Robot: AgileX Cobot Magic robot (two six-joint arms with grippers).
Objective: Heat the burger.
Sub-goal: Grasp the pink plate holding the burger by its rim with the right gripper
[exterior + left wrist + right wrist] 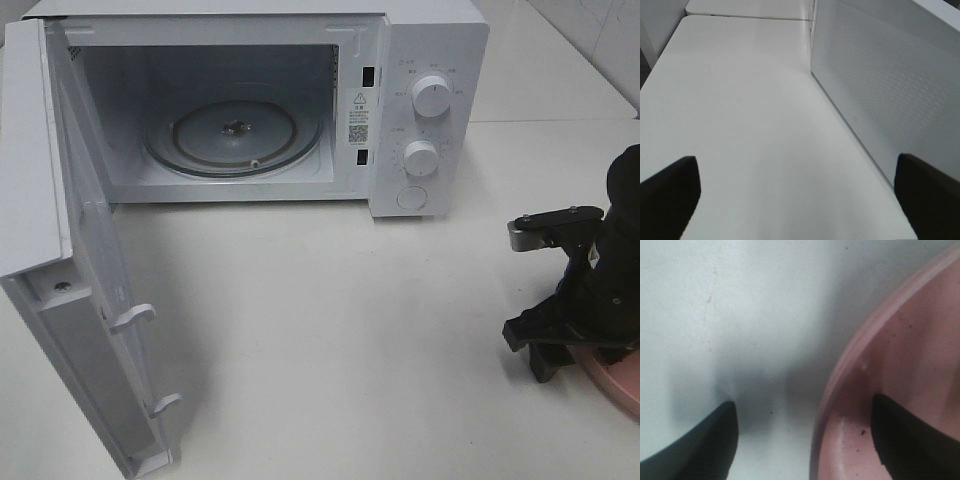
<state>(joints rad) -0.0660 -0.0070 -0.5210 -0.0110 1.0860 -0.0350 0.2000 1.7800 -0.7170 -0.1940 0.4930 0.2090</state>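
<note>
1. Microwave [240, 110]: white, boxy; door [90, 330] swung wide; glass turntable [235, 135] bare.
2. Plate [900, 340]: pink, round, matte, far right on the table [340, 340]; we note the right arm is nearer.
3. Right claw [802, 407]: open, astride the plate's rim, one finger inside and one outside.
4. Left claw [797, 170]: open, empty.
5. Burger: we see it in no view.

one microwave [440, 40], two knobs [432, 95] [421, 158], one glass turntable [235, 135] and one pink plate [618, 388].
</note>
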